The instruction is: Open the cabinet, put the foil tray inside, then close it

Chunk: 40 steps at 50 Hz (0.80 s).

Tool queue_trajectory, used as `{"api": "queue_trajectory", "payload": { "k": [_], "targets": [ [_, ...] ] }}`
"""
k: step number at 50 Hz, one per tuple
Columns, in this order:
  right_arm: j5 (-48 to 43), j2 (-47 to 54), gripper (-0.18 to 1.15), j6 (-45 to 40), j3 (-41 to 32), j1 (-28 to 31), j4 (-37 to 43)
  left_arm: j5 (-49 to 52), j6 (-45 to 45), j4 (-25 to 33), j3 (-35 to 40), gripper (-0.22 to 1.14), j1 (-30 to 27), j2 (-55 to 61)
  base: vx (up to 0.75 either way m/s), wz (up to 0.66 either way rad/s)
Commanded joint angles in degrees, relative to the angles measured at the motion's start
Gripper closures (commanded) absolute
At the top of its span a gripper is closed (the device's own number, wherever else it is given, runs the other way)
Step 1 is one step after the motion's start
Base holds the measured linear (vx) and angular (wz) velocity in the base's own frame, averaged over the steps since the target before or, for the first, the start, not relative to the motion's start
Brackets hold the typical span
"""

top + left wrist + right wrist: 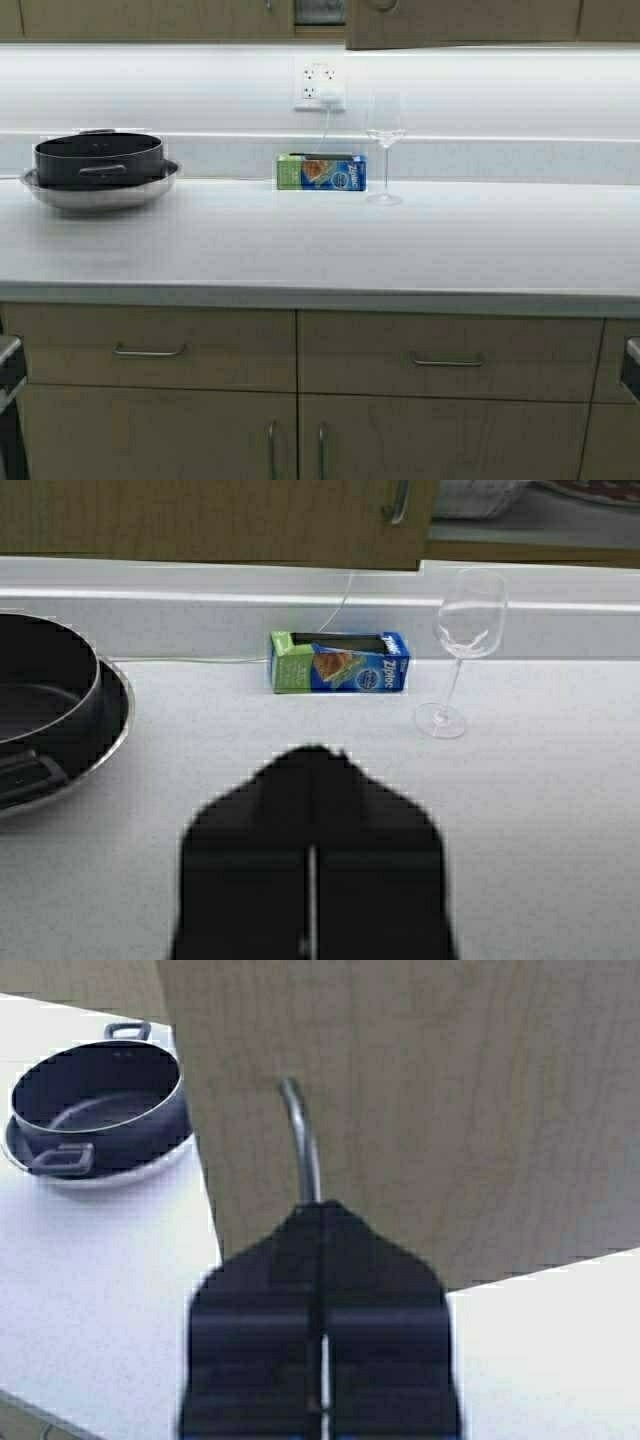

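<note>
The cabinet hangs above the counter. Its right door stands ajar, swung out from the left door. In the right wrist view my right gripper is shut and empty in front of the door's metal bar handle, against the tan door. In the left wrist view my left gripper is shut and empty above the counter. Past the ajar door, a silvery ribbed thing that looks like the foil tray sits on the cabinet shelf. Neither gripper shows in the high view.
A black pot in a round steel bowl stands at the counter's left. A Ziploc box and a wine glass stand at the back by the wall socket. Drawers and lower doors lie below the counter edge.
</note>
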<state>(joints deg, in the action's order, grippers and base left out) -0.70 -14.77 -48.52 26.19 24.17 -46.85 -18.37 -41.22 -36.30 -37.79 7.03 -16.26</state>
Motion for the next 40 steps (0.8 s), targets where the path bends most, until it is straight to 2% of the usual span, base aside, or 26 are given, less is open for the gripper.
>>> {"api": "queue_trajectory", "payload": {
  "k": [1, 21, 40],
  "targets": [
    [-0.8, -2.2, 0.90, -0.4, 0.3, -0.1, 0.1, -0.4, 0.2, 0.2, -0.6, 0.88, -0.1, -2.5, 0.18, 0.08],
    [-1.0, 5.2, 0.89, -0.6, -8.0, 0.1, 0.5, -0.4, 0.1, 0.1, -0.6, 0.88, -0.1, -0.5, 0.21, 0.11],
    [-0.5, -2.9, 0.89, -0.4, 1.5, 1.8, 0.6, -0.4, -0.4, 0.6, -2.5, 0.88, -0.1, -1.9, 0.18, 0.00]
  ]
}}
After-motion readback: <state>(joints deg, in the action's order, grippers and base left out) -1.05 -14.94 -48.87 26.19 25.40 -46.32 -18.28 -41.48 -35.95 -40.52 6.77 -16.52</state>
